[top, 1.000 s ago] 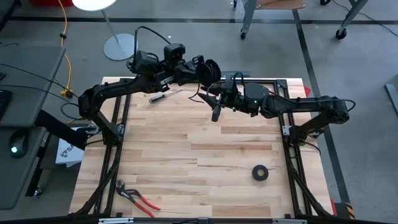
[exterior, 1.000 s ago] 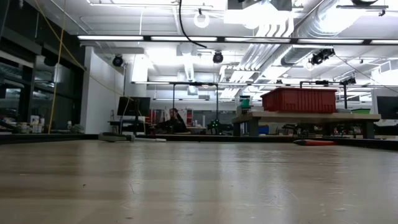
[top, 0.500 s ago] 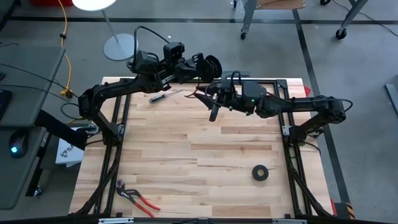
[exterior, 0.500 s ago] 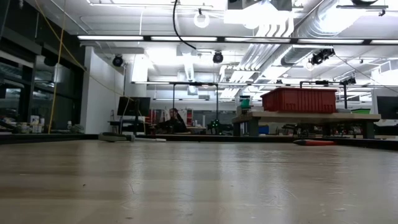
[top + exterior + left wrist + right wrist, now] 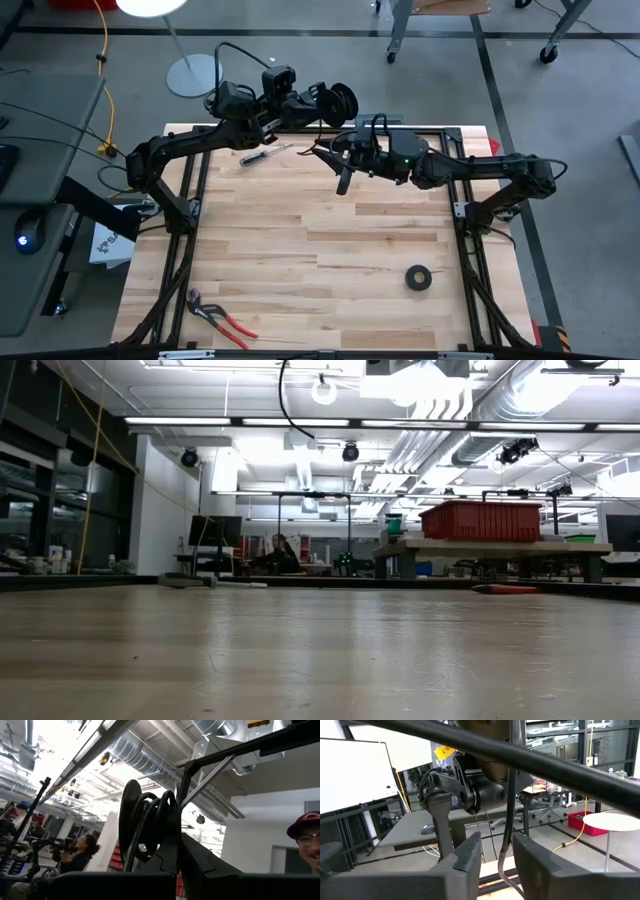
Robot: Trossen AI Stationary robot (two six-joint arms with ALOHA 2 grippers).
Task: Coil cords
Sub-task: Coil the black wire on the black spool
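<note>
Pale wooden table [image 5: 330,250] fills centre frame. Left gripper [image 5: 335,100], upper centre, is clamped on the thin black cable coil [image 5: 343,98]; its tail is mostly hidden. Right gripper [image 5: 343,183] straddles a cable strand [image 5: 506,835]; grip unclear.

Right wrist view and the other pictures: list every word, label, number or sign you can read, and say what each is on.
None can be read.
Yellow tag hanging behind the left arm: dark marks, too blurred to read.
White sheet beside the table: dark print, too small to read.
</note>
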